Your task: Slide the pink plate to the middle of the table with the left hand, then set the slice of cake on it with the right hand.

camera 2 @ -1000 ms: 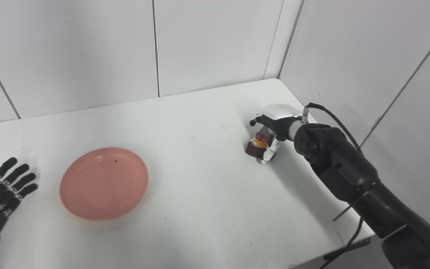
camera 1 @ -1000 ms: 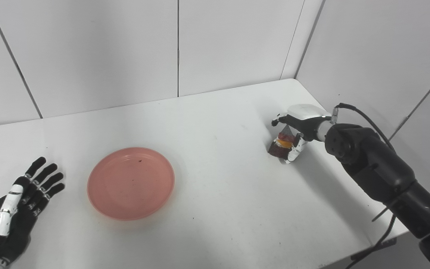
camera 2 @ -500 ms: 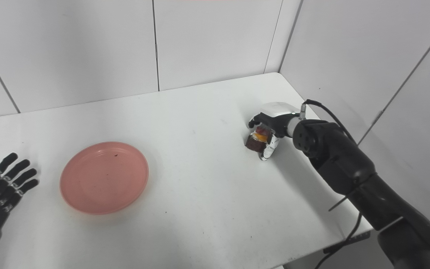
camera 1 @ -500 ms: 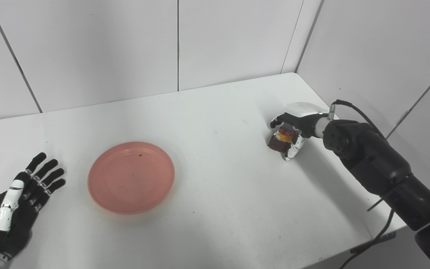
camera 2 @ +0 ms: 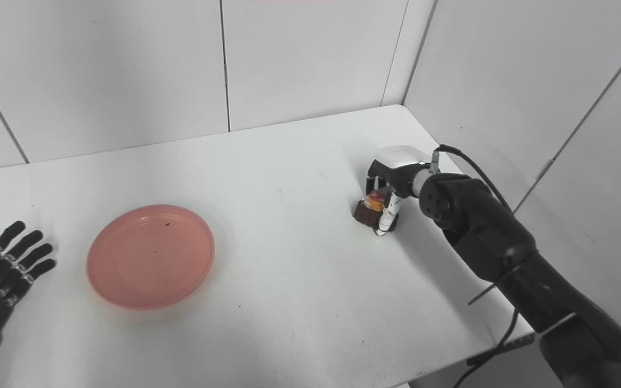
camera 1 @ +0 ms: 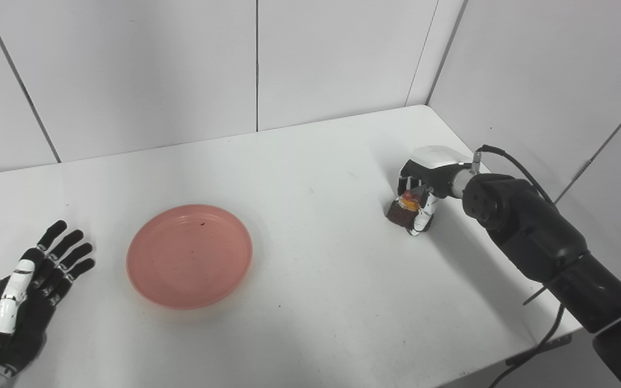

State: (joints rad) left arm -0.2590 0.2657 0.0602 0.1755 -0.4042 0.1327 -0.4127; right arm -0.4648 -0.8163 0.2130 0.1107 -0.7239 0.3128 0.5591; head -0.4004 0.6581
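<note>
The pink plate (camera 1: pixel 189 256) lies flat on the white table (camera 1: pixel 316 269), left of its middle, with nothing on it. The slice of cake (camera 1: pixel 400 210), dark brown with an orange and red top, stands on the table at the right. My right hand (camera 1: pixel 422 186) reaches over it from the right, with fingers curled down at its back and thumb at its right front, closed on it. My left hand (camera 1: pixel 27 296) rests flat at the table's left front, fingers spread, holding nothing, a short gap left of the plate.
White wall panels close off the back and the right side, near the cake. The table's right front edge (camera 1: pixel 553 334) runs under my right forearm, where a black cable (camera 1: pixel 545 337) hangs.
The camera tilted a second ago, shifting the whole picture. Since then my right hand's fingers have curled down tighter around the cake. The plate and the left hand have not moved.
</note>
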